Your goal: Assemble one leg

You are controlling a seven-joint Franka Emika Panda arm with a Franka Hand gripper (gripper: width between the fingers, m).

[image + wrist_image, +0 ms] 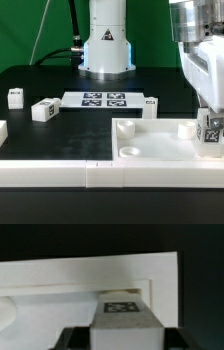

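My gripper [210, 116] is at the exterior view's right, shut on a white leg [212, 131] with a black-and-white tag. It holds the leg upright over the right end of the large flat white panel [150, 140]. I cannot tell whether the leg touches the panel. In the wrist view the leg [122, 317] sits between my two dark fingers [76, 340], tag facing the camera, its far end against the panel's raised corner rim [165, 280]. A round socket [130, 152] shows at the panel's near left corner.
Loose white legs lie on the black table at the exterior view's left [15, 97] [43, 110], and a small one lies right of the marker board [150, 104]. The marker board [104, 98] lies before the robot base [106, 45]. A low white wall [50, 176] runs along the front.
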